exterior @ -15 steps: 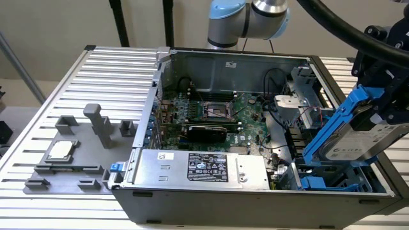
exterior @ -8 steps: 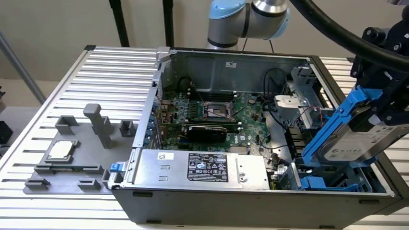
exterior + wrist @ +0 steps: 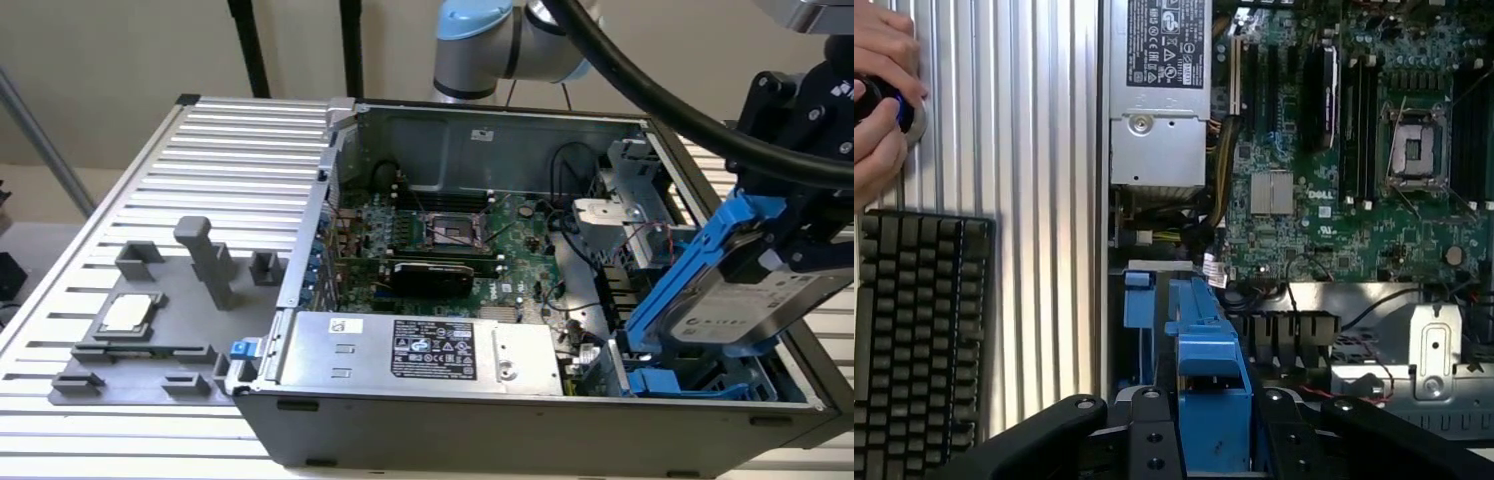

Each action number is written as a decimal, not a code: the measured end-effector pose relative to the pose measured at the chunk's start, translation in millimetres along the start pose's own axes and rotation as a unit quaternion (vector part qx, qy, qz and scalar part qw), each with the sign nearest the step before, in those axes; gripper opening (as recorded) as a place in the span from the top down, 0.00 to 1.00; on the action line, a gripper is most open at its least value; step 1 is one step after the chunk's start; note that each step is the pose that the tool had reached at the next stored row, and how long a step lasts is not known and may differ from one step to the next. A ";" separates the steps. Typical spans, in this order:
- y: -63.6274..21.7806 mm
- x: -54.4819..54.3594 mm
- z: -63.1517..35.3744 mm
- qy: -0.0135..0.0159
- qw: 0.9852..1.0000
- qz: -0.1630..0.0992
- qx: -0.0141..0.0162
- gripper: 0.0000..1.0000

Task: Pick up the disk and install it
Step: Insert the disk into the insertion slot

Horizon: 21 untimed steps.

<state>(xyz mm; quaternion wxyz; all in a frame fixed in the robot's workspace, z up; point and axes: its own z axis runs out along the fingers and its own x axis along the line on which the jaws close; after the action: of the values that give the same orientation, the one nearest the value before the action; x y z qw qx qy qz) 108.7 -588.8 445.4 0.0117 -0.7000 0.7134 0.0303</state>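
We judge the task to be about half way: the picking up is done; the installing is not yet done. The disk point(image 3: 738, 300) is off the table point(image 3: 240, 150) and hangs in the air, carried by the gripper point(image 3: 798, 238), at the exterior view's right side of the open computer case point(image 3: 534, 430); it is tilted, with its lower end down near the blue cage point(image 3: 683, 383) in the front corner of the case and its upper end leaning outward above the case wall; whether the lower end touches the cage, we cannot tell. The white label of the disk faces outward, and the blue rails frame it on its long edges; it is not seated flat in any bay, so the installing is what is left.

The pincer is narrow and closed upon the disk; in the wrist view its black fingers point(image 3: 1152, 440) stand on the two sides of the blue rail, close against it, with no free gap that we can see; it holds the disk at the upper end and touches nothing else.

Inside the case we see the motherboard point(image 3: 454, 230); the power supply point(image 3: 427, 350) lies along the front wall, beside the cage. Well apart, at the exterior view's left, the small processor chip point(image 3: 124, 315) lies on a grey tray point(image 3: 140, 372). In the wrist view a keyboard point(image 3: 914, 330) lies on the table beside the case, and a person's hand point(image 3: 884, 100) rests near it, around a small dark round thing; both are well apart from the pincer.
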 end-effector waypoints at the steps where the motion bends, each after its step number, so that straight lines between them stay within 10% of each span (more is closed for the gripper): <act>1: 0.0 0.0 0.5 0.000 1.000 0.000 0.000 1.00; 21: -0.4 1.7 14.3 0.001 1.000 0.000 -0.001 1.00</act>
<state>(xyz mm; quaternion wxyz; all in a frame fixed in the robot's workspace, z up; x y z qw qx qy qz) 108.7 -589.6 431.0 0.0099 -0.6999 0.7135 0.0302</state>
